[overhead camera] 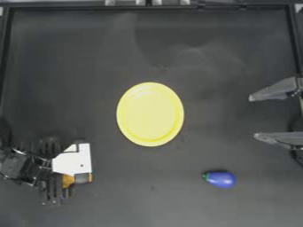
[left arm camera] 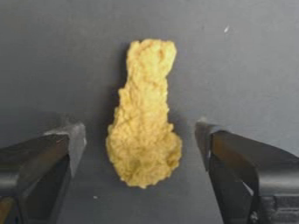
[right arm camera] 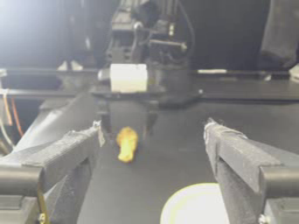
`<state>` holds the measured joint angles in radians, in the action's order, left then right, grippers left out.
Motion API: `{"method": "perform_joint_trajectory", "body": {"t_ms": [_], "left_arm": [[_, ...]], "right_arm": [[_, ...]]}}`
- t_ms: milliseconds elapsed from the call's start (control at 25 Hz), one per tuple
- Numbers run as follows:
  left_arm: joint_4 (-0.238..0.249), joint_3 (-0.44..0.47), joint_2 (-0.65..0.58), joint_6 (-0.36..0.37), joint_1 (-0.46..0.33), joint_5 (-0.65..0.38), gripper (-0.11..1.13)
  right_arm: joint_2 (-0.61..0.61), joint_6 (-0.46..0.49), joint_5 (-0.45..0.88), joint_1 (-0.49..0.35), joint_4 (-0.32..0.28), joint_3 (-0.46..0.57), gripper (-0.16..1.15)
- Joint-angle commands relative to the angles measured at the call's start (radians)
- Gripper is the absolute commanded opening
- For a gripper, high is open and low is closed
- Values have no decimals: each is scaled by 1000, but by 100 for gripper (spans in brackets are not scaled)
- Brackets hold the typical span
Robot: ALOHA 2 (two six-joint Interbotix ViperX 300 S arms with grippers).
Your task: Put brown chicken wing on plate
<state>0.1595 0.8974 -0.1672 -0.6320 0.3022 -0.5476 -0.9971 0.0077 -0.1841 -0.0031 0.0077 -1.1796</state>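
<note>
Nothing is on the plate (overhead camera: 149, 114) yet: from the top view it sits bare at the centre of the frame, so the whole carry is ahead. Down in the lower left, the left gripper (overhead camera: 75, 179) hangs over the brown chicken wing (overhead camera: 77, 179), only a sliver of orange showing under its white housing. The right gripper (overhead camera: 260, 117) waits at the right edge, jaws wide apart and holding nothing, and a blue eggplant (overhead camera: 220, 179) lies in the lower right, well apart from everything.

Left wrist view now: the brown chicken wing (left arm camera: 144, 131) lies flat on the table between the two dark jaws, which are spread with a gap on each side, so no grasp yet, as far as I can judge.

Right wrist view: the plate's rim (right arm camera: 189, 203) peeks in at the bottom, empty, and the wing (right arm camera: 126, 143) lies farther off under the left arm.
</note>
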Motion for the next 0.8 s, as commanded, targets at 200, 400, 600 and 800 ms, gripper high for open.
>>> {"method": "perform_joint_trajectory", "body": {"t_ms": [200,400,600,800], "left_arm": [[0,5,-2,-28,2,38,100],[-41,14,25,-21,0,49,72],[-49,3,26,-15,8,58,32],[-35,-20,-11,-14,11,57,32]], "right_arm": [[8,2,-3,0,3,21,99],[8,2,-5,2,3,23,99],[8,2,-3,0,3,25,99],[9,3,-3,0,3,25,99]]}}
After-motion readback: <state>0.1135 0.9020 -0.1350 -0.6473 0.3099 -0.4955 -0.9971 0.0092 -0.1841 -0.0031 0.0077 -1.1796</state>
